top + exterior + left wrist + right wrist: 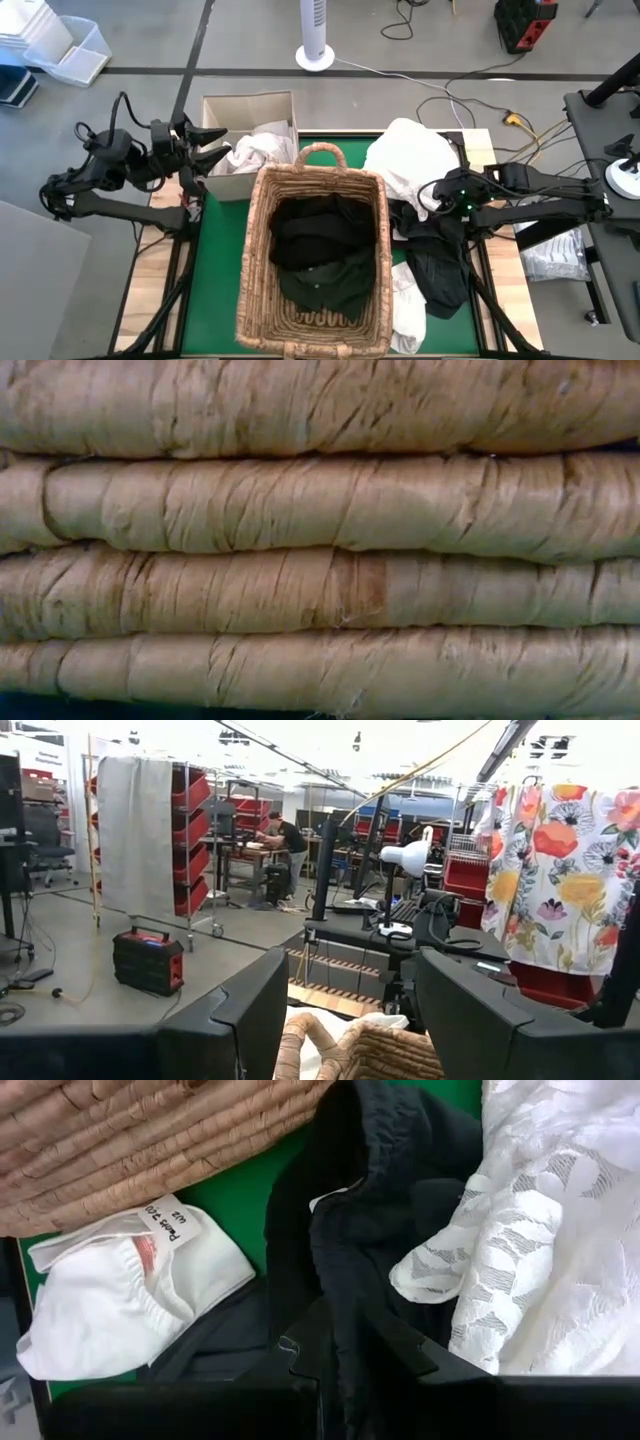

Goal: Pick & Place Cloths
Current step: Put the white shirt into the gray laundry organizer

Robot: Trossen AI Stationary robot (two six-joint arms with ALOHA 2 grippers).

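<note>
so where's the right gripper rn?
High view: right gripper sits right of the wicker basket, shut on a black cloth, just below the white lace cloth.

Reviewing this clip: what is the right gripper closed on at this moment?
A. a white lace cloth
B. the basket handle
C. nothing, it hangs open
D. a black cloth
D. In the right wrist view the right gripper is shut on the black cloth, whose fabric runs down between its fingers; the white lace cloth lies beside it.
</note>
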